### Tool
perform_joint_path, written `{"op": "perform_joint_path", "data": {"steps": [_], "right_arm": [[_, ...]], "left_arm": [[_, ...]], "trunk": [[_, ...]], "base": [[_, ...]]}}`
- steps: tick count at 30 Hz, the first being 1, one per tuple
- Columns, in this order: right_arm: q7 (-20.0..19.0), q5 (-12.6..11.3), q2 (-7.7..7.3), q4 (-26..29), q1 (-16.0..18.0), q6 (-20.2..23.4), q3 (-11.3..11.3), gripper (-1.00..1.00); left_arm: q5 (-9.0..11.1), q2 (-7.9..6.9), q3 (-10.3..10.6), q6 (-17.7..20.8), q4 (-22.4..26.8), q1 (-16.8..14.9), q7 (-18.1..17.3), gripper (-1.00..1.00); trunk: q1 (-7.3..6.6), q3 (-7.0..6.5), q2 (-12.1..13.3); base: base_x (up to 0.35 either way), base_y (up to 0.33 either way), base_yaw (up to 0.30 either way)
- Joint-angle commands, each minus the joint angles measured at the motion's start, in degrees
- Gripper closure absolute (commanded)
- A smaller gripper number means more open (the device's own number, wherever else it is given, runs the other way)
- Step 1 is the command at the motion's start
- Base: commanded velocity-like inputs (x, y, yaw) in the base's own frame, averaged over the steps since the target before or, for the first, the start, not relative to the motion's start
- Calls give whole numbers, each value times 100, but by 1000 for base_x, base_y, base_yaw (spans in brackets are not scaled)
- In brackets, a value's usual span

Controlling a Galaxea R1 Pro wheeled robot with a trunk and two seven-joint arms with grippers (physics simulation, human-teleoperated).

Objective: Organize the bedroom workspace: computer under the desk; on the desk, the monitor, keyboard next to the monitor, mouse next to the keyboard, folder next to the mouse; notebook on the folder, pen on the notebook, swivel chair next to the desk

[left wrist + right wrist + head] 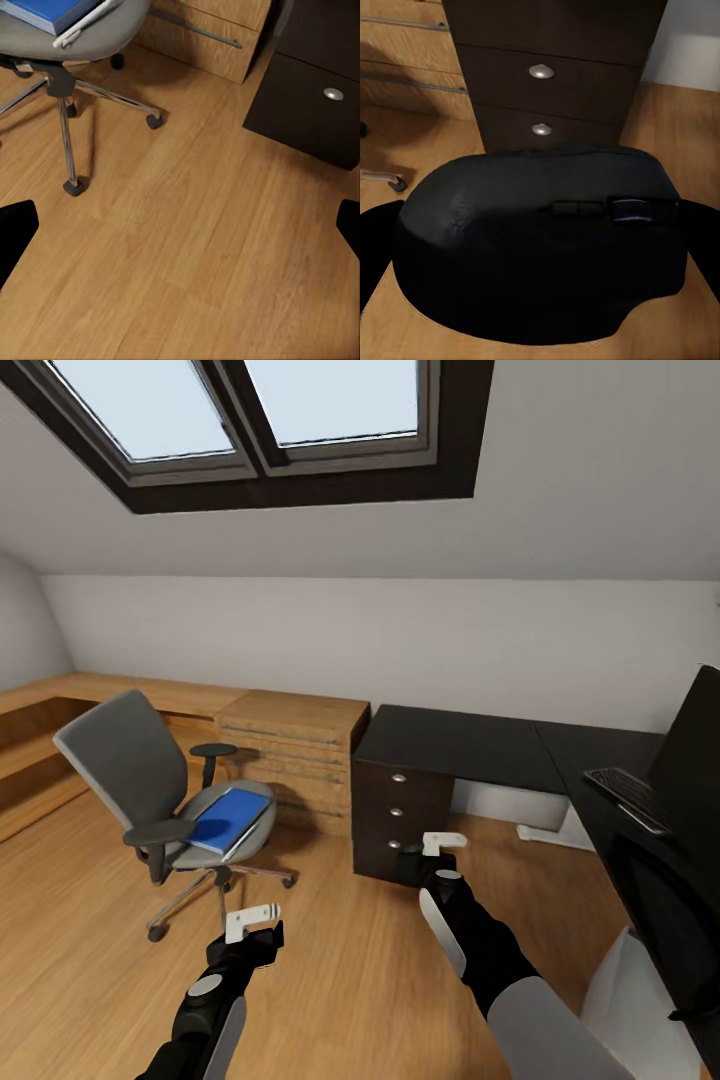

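Gripping the mouse (540, 247), the right gripper (430, 857) sat mid-frame; left gripper (250, 925) hung open, folder (232, 818) on the chair (130, 760).

An attic room serves as a home office: skylight (250, 410) in the sloped ceiling, wooden floor (350, 960), black desk (460, 745), swivel chair (150, 780), light-wood cabinets (295, 750).
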State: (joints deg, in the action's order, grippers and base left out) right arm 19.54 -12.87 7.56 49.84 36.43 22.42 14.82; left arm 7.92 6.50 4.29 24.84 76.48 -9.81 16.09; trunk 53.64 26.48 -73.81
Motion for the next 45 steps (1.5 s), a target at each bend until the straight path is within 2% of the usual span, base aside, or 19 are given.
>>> {"op": "perform_joint_path", "data": {"steps": [1, 14, 30, 45], "right_arm": [[53, -54, -7, 8, 5, 17, 19, 100], [66, -51, -4, 28, 5, -165, 20, 100], [77, -44, -9, 34, 5, -185, 6, 100], [59, -34, -44, 34, 5, -177, 4, 100]], "left_arm": [[60, 0, 12, 20, 7, -4, 53, -100], [61, 0, 15, 24, 7, -4, 53, -100], [68, -6, 19, 30, 7, -4, 44, -100], [60, 11, 28, 3, 7, -4, 44, -100]], "trunk": [[3, 6, -4], [3, 6, -4], [3, 6, -4], [3, 6, -4]], "base": [[322, 98, 0], [322, 92, 0], [322, 86, 42], [222, -43, 22]]}}
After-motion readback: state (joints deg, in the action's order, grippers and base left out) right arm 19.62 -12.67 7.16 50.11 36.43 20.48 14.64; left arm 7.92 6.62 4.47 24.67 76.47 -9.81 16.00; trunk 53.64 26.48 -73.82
